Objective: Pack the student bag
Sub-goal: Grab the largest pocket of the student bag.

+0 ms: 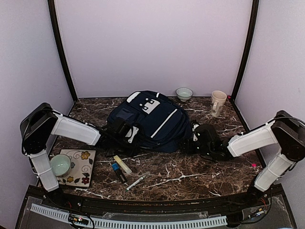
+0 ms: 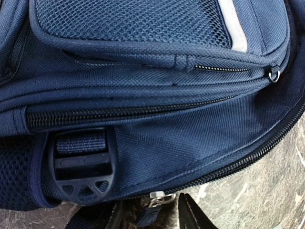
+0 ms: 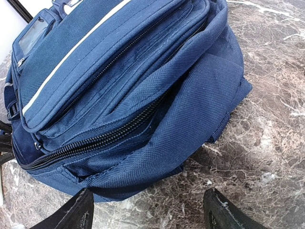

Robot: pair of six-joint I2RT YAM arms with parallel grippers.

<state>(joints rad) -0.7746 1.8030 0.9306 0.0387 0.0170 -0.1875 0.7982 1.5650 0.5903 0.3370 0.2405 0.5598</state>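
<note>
A lab test booth: plain pale walls [image 1: 152,43] and black posts [image 1: 61,47] enclose a marble-patterned table [image 1: 190,176]

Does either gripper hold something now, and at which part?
The right gripper is open and holds nothing. The left gripper brackets the metal zipper pull of the navy blue fabric backpack, but a grip cannot be told.

The student bag [image 1: 157,119] is navy with white stripes, the table [image 1: 200,179] dark brown, white-veined marble.
</note>
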